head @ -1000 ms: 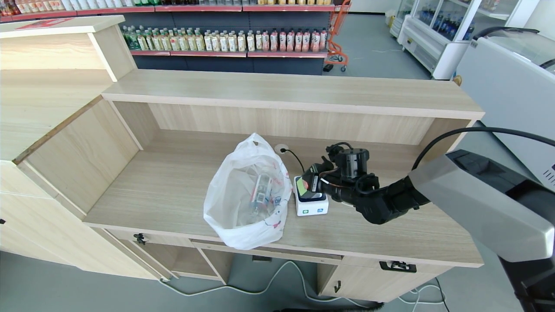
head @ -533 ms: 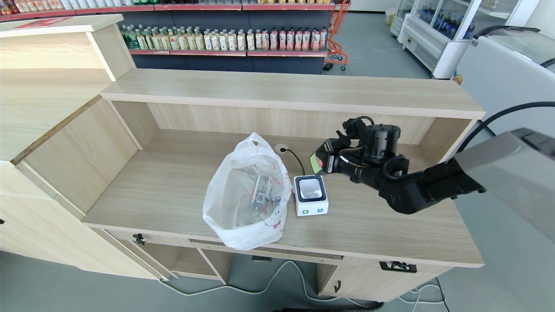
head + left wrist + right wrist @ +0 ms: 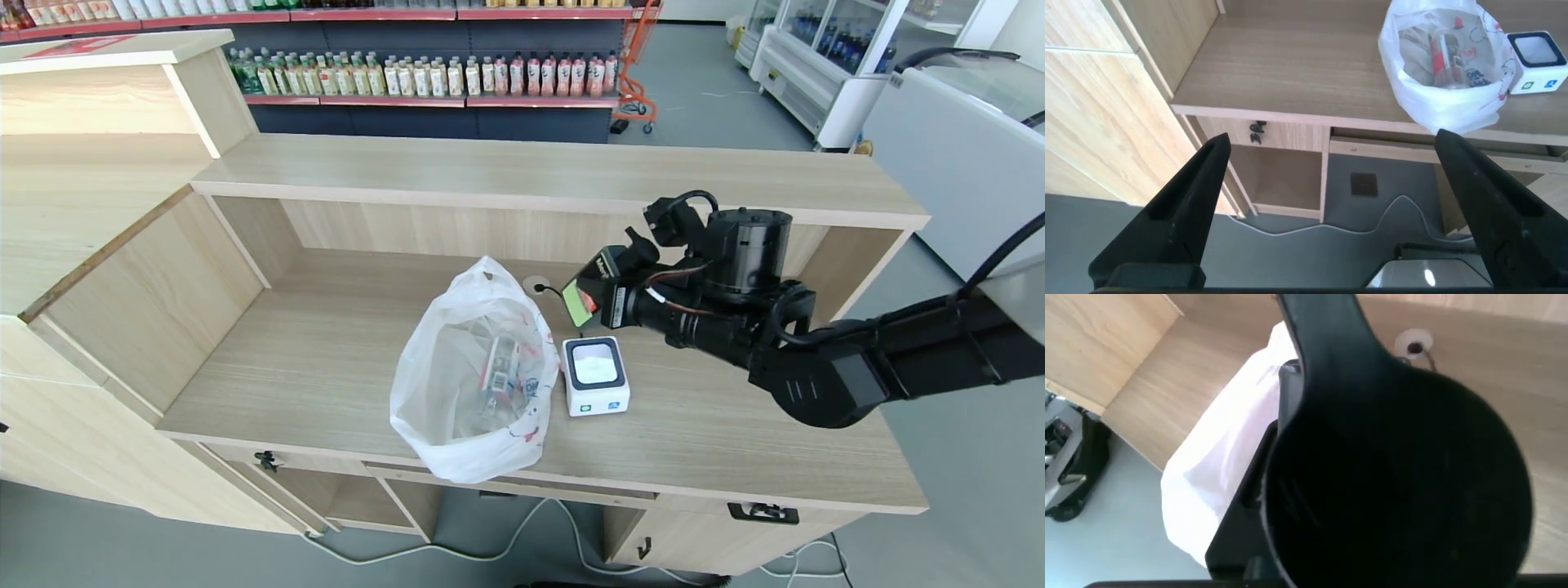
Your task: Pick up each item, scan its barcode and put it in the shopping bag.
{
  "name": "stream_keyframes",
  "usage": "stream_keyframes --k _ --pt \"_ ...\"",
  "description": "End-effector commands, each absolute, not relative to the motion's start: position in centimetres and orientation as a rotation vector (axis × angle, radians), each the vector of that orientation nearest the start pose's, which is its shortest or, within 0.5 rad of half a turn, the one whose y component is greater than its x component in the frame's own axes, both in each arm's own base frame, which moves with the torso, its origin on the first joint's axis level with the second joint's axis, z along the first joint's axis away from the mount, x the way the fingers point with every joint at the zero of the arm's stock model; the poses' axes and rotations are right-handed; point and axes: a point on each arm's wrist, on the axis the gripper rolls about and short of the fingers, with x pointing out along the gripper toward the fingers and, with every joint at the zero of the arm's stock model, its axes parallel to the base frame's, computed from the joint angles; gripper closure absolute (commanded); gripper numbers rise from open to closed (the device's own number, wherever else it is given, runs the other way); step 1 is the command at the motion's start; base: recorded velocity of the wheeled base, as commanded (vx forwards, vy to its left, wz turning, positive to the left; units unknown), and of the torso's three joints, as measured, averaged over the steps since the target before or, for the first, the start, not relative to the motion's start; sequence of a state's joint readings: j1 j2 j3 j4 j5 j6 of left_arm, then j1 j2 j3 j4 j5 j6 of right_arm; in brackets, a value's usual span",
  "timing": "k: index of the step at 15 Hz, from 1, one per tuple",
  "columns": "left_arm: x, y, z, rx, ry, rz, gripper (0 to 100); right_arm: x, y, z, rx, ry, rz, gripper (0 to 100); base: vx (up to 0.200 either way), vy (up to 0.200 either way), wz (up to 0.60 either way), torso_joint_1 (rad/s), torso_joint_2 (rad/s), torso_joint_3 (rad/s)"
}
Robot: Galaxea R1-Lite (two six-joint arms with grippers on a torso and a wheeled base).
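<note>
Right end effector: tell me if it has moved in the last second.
Yes. The right end effector, holding the item, lifted off the scanner toward the back wall.

- The right gripper (image 3: 594,287), clamped on the green packet (image 3: 578,310), rises off the scanner (image 3: 596,377) and now hangs above and behind it.
- The scanner's window is now uncovered.

Light wood-grain tabletop (image 3: 326,351): recessed below raised back ledge (image 3: 531,175), slanted side panel (image 3: 155,310) at left end. White translucent plastic shopping bag (image 3: 469,384) stands near front edge, mouth open upward. White cube scanner with dark glass top (image 3: 596,377) just beside bag, on its right. Round cable grommet (image 3: 535,285) set in surface behind both, toward back wall.
</note>
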State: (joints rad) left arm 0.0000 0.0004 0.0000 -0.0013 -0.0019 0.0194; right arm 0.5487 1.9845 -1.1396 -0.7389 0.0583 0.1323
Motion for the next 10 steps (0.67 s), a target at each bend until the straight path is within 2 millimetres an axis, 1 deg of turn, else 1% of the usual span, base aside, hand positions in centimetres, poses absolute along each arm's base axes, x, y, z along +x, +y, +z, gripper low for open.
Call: stream_keyframes --k 1,3,4,5,7,10 --pt "-2.3 0.0 7.6 0.02 -0.002 -0.002 0 33.9 21.5 17.1 0.095 0.176 0.61 100 0.0 0.0 0.0 0.0 0.0 0.0" --pt "-2.3 0.0 7.6 0.018 -0.003 -0.002 0 34.3 22.6 15.8 0.085 0.2 0.624 100 0.0 0.0 0.0 0.0 0.0 0.0" --pt "-2.3 0.0 7.6 0.018 -0.002 -0.002 0 34.7 23.5 14.9 0.075 0.221 0.637 100 0.0 0.0 0.0 0.0 0.0 0.0" --pt "-2.3 0.0 7.6 0.018 -0.002 -0.002 0 34.9 24.0 13.9 0.064 0.25 0.641 100 0.0 0.0 0.0 0.0 0.0 0.0" --pt "-2.3 0.0 7.6 0.018 -0.002 -0.002 0 35.3 24.5 11.9 0.046 0.306 0.628 100 0.0 0.0 0.0 0.0 0.0 0.0" --pt "-2.3 0.0 7.6 0.017 -0.002 -0.002 0 36.3 24.8 8.7 -0.014 0.349 0.558 100 0.0 0.0 0.0 0.0 0.0 0.0"
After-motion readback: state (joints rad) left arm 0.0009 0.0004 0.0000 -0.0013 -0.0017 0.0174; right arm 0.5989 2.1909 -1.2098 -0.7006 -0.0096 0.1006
